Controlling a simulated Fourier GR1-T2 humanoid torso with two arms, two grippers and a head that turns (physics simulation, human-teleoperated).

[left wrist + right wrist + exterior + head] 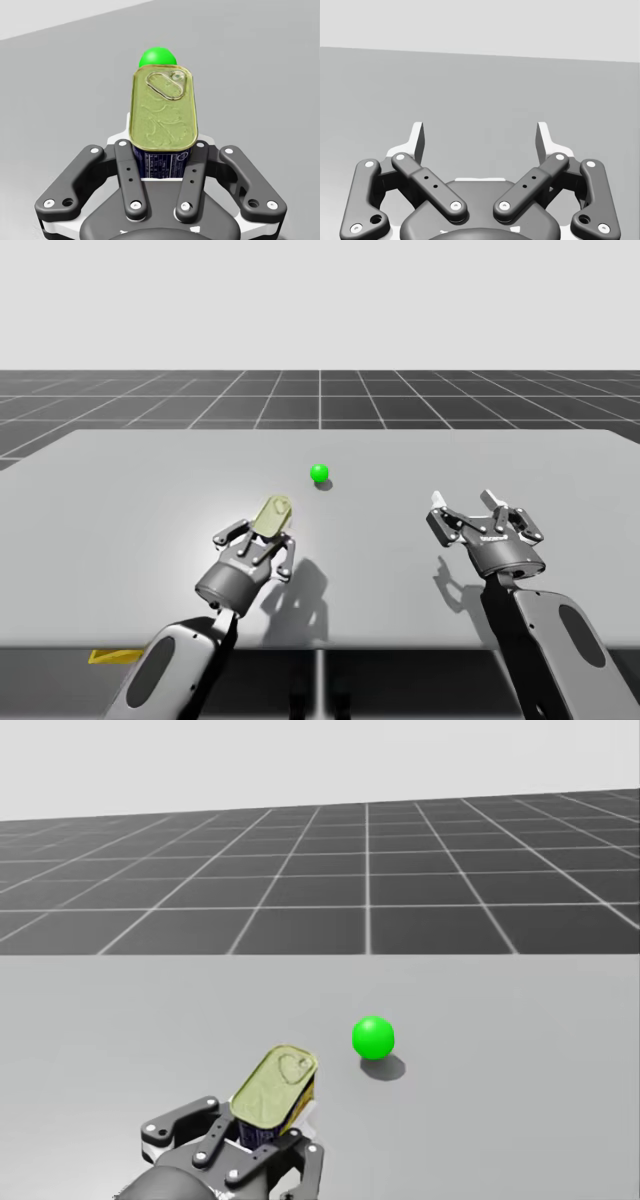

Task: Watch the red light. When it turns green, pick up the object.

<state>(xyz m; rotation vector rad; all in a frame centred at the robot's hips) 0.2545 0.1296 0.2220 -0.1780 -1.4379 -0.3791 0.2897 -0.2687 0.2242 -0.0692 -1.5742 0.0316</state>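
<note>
The light is a green ball (319,474) (373,1037) (157,56) on the grey table (120,490). A flat rectangular can with a gold pull-tab lid and dark blue sides (272,516) (275,1088) (162,112) is held tilted, lifted off the table, between the fingers of my left gripper (258,539) (161,150), which is shut on it. The ball lies just beyond the can. My right gripper (468,506) (480,137) hovers open over the table's right part, nothing between its fingers.
A yellow tag (110,655) sticks out at the table's front edge near my left arm. Beyond the table's far edge lies a dark gridded floor (320,400).
</note>
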